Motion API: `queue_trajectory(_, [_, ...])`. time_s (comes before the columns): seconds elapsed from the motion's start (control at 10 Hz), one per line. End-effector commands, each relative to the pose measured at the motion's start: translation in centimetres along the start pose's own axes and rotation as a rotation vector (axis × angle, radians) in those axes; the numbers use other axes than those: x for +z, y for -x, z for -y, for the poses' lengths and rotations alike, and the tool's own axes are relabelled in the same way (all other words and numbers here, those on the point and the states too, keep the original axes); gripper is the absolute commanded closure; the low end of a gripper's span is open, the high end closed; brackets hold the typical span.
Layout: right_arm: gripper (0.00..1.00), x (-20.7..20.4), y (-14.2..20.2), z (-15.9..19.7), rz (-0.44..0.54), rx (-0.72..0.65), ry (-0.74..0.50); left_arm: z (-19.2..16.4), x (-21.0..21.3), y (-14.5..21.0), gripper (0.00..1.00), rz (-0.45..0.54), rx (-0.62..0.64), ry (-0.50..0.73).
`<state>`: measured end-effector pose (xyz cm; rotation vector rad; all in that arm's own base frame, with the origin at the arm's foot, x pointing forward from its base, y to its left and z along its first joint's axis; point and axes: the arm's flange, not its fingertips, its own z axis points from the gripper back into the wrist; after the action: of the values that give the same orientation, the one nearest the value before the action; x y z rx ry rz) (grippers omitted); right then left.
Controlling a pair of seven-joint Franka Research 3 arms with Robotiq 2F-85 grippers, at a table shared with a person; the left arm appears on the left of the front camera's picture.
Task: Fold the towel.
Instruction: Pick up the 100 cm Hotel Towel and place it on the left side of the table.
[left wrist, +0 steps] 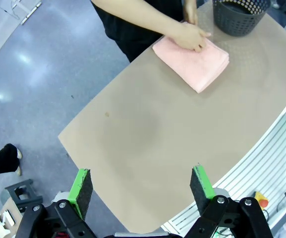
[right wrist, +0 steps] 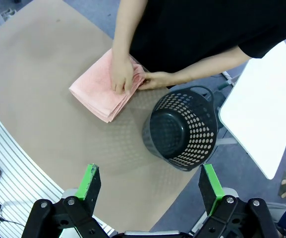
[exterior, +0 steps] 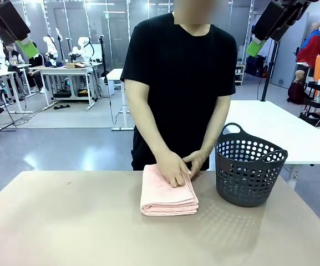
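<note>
The left gripper (left wrist: 140, 191) hangs high above the table's near side, jaws spread wide and holding nothing. The right gripper (right wrist: 151, 191) is the same, raised, with nothing between its green pads.

The towel (exterior: 168, 194) lies on the table (exterior: 65, 221) close to the far edge, a little right of the middle, already doubled into a compact stack of several layers with the folded edges showing on its near side. The person's hands (exterior: 176, 167) rest on its far end, pressing or smoothing it. The basket (exterior: 248, 166) stands just beside the towel, toward the far right corner, upright and seemingly empty.

The folding looks nearly finished: at most a last flattening or tidying remains.
</note>
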<state>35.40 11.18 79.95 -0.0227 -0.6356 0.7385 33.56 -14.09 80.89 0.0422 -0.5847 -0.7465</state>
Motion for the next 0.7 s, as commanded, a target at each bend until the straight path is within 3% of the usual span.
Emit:
queue_trajectory(0.0, [0.0,0.05,0.13,0.04,0.0,-0.001,-0.002,-0.03,0.25,-0.14,0.0,0.008,0.009,0.018])
queue_trajectory(0.6, [0.0,0.05,0.13,0.04,0.0,-0.001,-0.002,-0.03,0.25,-0.14,0.0,0.008,0.009,0.018])
